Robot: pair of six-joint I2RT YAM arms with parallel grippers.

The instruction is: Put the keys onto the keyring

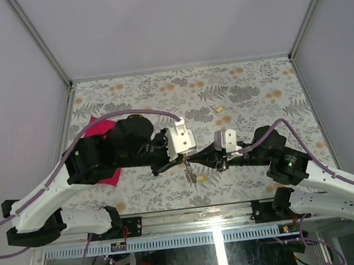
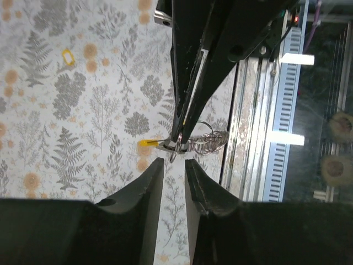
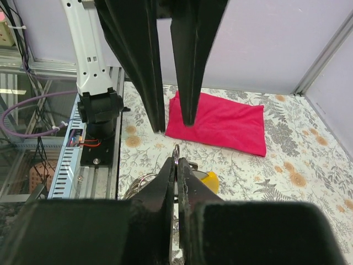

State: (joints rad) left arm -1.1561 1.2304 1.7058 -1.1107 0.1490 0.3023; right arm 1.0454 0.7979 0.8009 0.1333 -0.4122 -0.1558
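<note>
Both arms meet over the near-centre of the worktop (image 1: 255, 91), close to its near edge. The right gripper (image 3: 176, 165) has its jaws clenched flat together on a thin metal loop of the keyring (image 2: 207, 141), which is held above the worktop. The ring's coiled wire bunches out on the near-edge side of the pinch. The left gripper (image 2: 174, 165) faces it tip to tip, just short of the ring, jaws released with a narrow gap and nothing between them. A yellow-capped key (image 2: 146, 143) sits right at the pinch point, blade toward the loop. I cannot tell whether it is threaded on. Left wrist view only: the ring's ribbed coil seen against the metal rail at the near edge, and the blade of that key. Right wrist view only: the loop standing upright out of the clenched tips, the left fingers hanging apart above it, and most of the outline of the red cloth (image 3: 220, 124) lying flat toward the left edge of the worktop. Top view: the ring dangling between the two arms, and a second yellow-capped key (image 1: 220, 109) lying farther back and right of centre, well apart from the grip.
</note>
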